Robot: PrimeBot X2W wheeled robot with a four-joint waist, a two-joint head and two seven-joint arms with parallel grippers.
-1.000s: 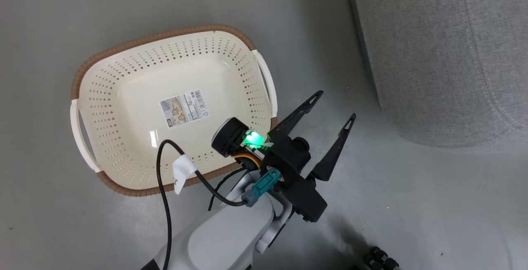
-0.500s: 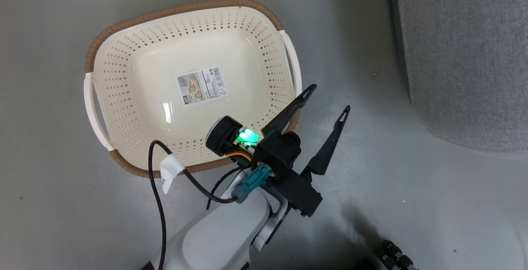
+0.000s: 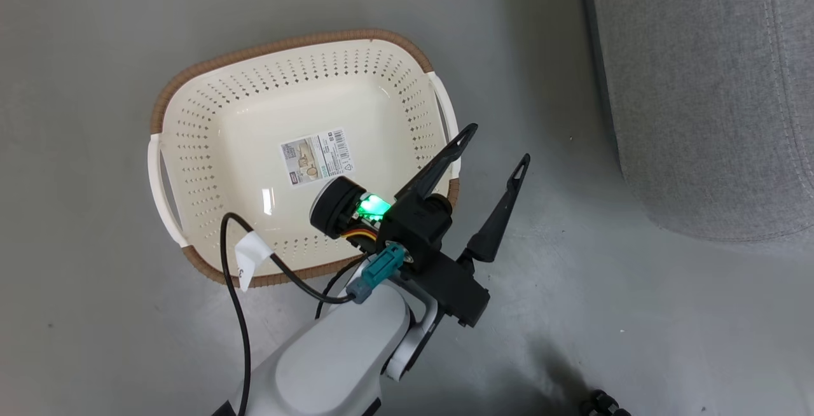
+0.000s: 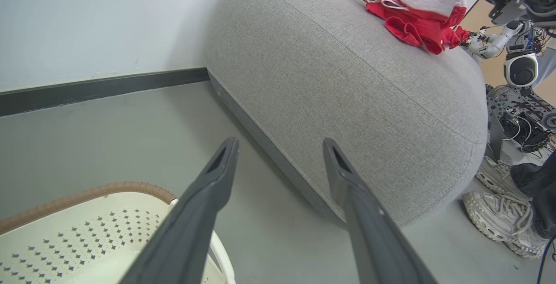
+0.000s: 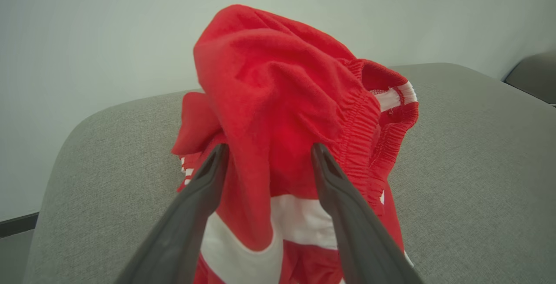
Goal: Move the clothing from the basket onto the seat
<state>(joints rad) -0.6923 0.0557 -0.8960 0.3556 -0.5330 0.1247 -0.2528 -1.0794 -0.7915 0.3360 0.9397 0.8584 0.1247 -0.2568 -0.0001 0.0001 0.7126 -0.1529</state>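
Note:
The cream perforated basket (image 3: 210,149) lies on the grey floor with nothing in it but its barcode sticker (image 3: 316,156). My left gripper (image 3: 496,144) hangs open over the floor just off the basket's right handle, between basket and seat (image 3: 699,85). In the left wrist view its fingers (image 4: 280,143) spread wide, with the basket (image 4: 87,232) at lower left and the seat (image 4: 347,80) ahead. The red clothing (image 4: 417,10), with white stripes, lies heaped on the seat's top. My right gripper (image 5: 268,147) is open, a finger on either side of the bunched clothing (image 5: 278,80) on the seat (image 5: 478,145).
A person's white sneakers (image 4: 499,214) stand beside the seat's near end, next to robot hardware and cables (image 4: 517,62). A pale wall with a dark baseboard (image 4: 108,86) runs behind the seat. A small black part (image 3: 604,403) sits at the head view's bottom right.
The head camera has swung, shifting the whole picture. My left gripper stays open and has drawn slightly closer to the basket's right handle.

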